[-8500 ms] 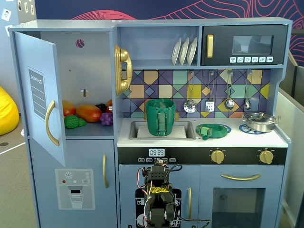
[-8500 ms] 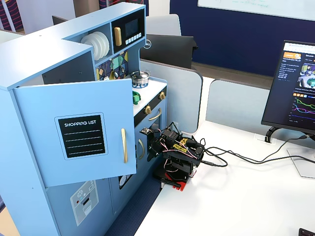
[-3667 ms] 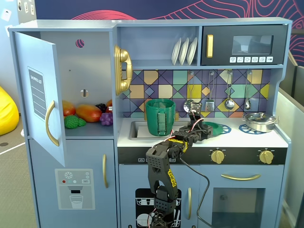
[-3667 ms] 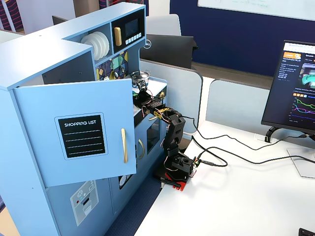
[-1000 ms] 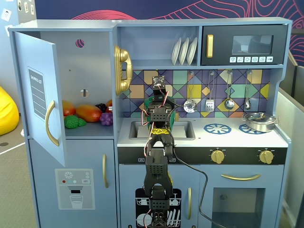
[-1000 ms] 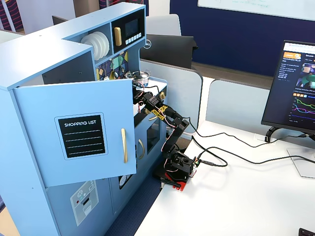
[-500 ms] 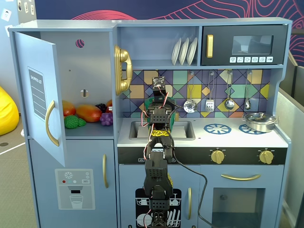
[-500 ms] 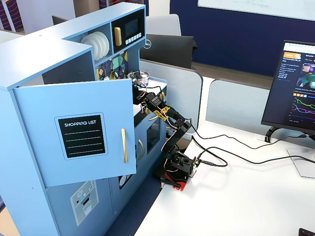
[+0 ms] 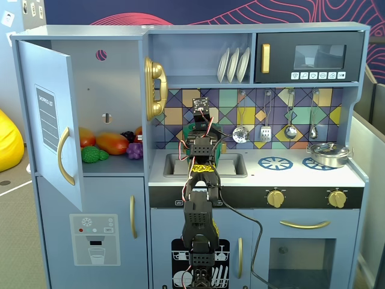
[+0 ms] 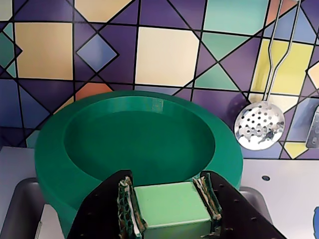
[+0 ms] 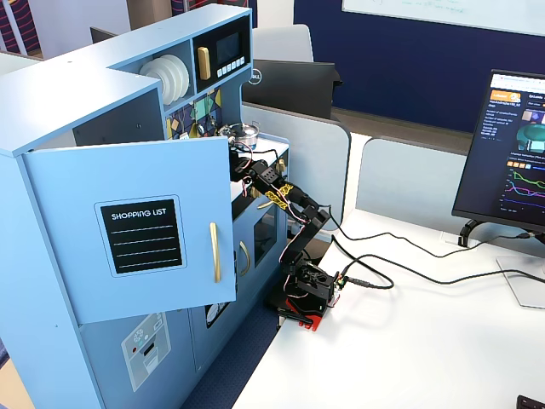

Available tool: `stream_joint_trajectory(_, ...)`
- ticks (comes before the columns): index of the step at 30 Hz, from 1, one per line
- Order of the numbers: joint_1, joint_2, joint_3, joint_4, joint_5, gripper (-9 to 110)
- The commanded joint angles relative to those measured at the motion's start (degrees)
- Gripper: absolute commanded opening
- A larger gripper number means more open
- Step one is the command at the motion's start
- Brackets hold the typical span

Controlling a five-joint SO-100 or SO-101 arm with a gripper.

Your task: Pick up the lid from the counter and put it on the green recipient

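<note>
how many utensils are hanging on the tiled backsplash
4, in a row on the backsplash right of the arm in a fixed view: skimmer, spatula, ladle, spoon. The arm hides no more further left.

Three white plates (image 9: 233, 64) – four hanging utensils (image 9: 277, 114) – two gold knobs (image 9: 306, 197)

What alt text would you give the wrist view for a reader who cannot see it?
The gripper is shut on the light-green knob of the lid, a round green disc filling most of the view. Behind it are a colourful tiled backsplash and a hanging slotted spoon at right.
</note>
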Motion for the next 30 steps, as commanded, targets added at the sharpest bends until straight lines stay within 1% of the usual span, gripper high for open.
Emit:
stream_joint_trajectory(1,1.1,-0.9,-4.0,-1.5,-0.6,0)
stream_joint_trajectory(8,0.9,-2.7,-7.0,-1.5,-0.8,0)
stream_joint_trajectory(17,0.5,-1.7,-6.3,-1.0,-1.1,0)
stream_joint_trajectory(18,0.5,-1.4,-6.2,-1.0,-0.9,3)
stream_joint_trajectory(20,0.7,-1.0,-6.2,-0.8,-0.1,13)
stream_joint_trajectory(24,1.4,0.2,-6.2,-0.5,0.1,30)
stream_joint_trajectory(27,1.6,1.0,-6.2,-0.7,-0.3,34)
stream_joint_trajectory(30,2.1,2.0,-6.2,-0.9,-0.5,35)
